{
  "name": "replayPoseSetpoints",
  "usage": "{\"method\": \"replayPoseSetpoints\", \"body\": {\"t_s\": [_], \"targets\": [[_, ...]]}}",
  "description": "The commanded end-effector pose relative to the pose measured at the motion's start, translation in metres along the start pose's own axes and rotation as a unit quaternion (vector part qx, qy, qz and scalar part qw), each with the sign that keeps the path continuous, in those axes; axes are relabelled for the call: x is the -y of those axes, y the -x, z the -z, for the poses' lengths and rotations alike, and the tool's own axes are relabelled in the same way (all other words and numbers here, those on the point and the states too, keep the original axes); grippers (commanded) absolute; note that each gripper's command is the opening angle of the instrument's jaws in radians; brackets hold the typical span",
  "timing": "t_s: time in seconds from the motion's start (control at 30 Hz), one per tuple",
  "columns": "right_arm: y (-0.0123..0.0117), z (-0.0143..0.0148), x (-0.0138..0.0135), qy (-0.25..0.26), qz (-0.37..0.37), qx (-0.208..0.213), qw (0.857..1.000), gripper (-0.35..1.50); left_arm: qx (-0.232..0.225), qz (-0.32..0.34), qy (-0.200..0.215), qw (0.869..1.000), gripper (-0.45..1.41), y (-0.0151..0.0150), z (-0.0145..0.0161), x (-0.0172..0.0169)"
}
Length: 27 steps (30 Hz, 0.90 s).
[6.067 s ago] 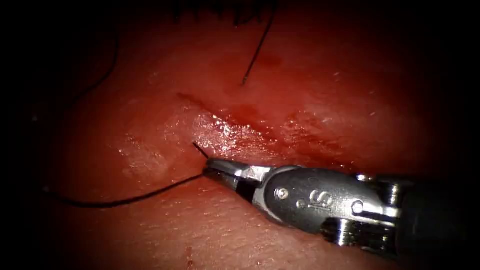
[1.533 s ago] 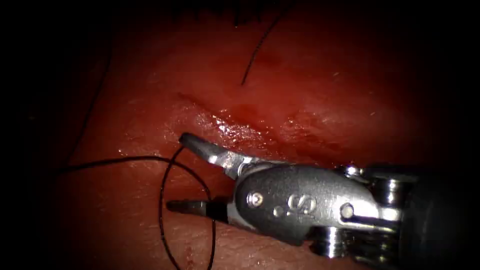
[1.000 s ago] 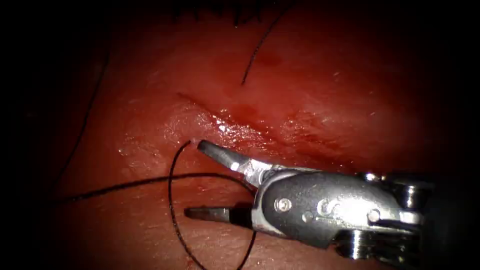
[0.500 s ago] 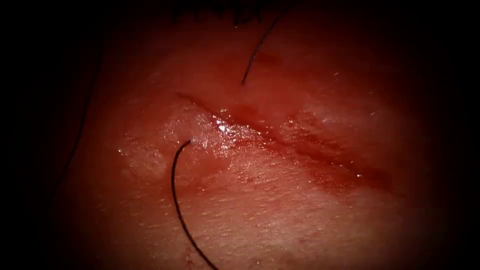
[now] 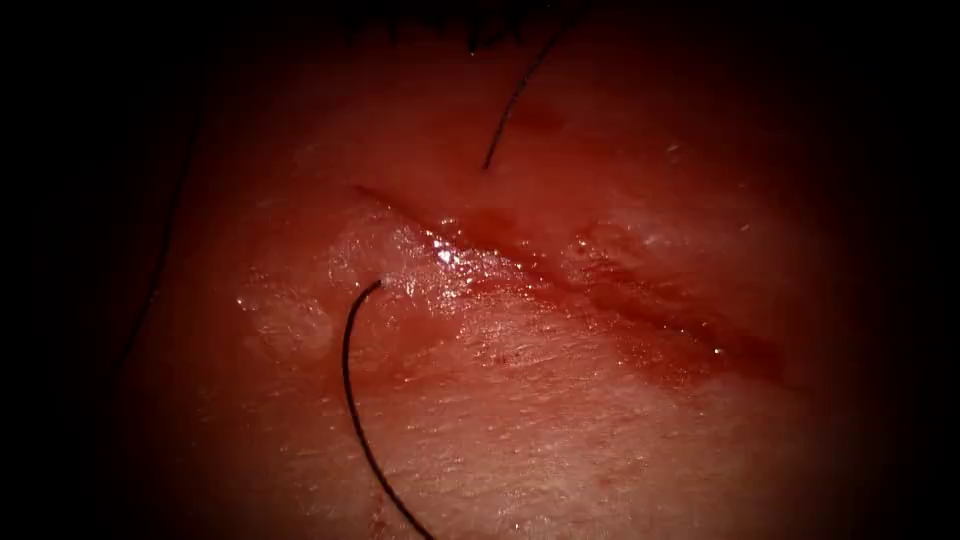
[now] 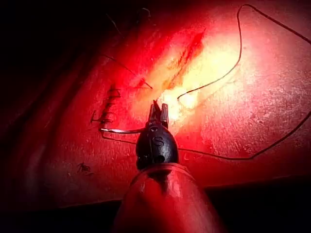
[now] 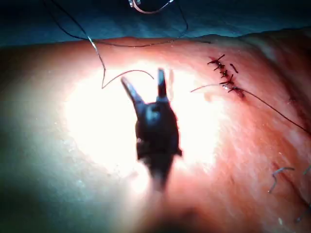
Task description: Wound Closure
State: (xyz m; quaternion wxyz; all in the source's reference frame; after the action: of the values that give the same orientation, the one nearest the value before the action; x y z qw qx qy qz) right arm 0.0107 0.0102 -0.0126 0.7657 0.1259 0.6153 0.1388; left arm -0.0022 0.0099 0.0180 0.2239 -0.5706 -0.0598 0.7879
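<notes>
1. My right pincer (image 7: 146, 83) is spread wide and holds nothing; my left pincer (image 6: 159, 110) is parted only slightly, holding the needle
2. The needle (image 6: 121, 130) is held in the left tool's jaws, near the stitches (image 6: 108, 112), not in the tissue (image 5: 600, 450)
3. The thread (image 5: 350, 400) comes out just left of the cut (image 5: 600, 295)
4. I judge the needle stiff, light and slippery, best gripped on its body behind the middle, away from the tip
5. The thread looks limp and easily frayed, and the tissue soft and wet
</notes>
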Motion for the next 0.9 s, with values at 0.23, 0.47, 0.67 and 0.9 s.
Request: {"method": "replayPoseSetpoints", "body": {"t_s": [0.23, 0.47, 0.67, 0.9], "targets": [[0.0036, -0.0095, -0.001, 0.023, 0.046, 0.038, 0.998, 1.35, -0.003, 0.001, 0.006, 1.0, -0.45, 0.0003, -0.0013, -0.0005], [0.0084, -0.0164, -0.0031, 0.029, 0.079, 0.069, 0.994, 1.33, -0.003, 0.001, 0.006, 1.0, -0.45, 0.0003, -0.0014, -0.0006], [0.0129, -0.0214, -0.0036, 0.032, 0.099, 0.076, 0.992, 1.09, -0.004, 0.0, 0.006, 1.0, -0.45, 0.0003, -0.0015, -0.0006], [0.0165, -0.0253, -0.0041, 0.011, 0.121, 0.143, 0.982, 1.04, -0.002, 0.0, 0.007, 1.0, -0.45, 0.0003, -0.0015, -0.0007]]}}
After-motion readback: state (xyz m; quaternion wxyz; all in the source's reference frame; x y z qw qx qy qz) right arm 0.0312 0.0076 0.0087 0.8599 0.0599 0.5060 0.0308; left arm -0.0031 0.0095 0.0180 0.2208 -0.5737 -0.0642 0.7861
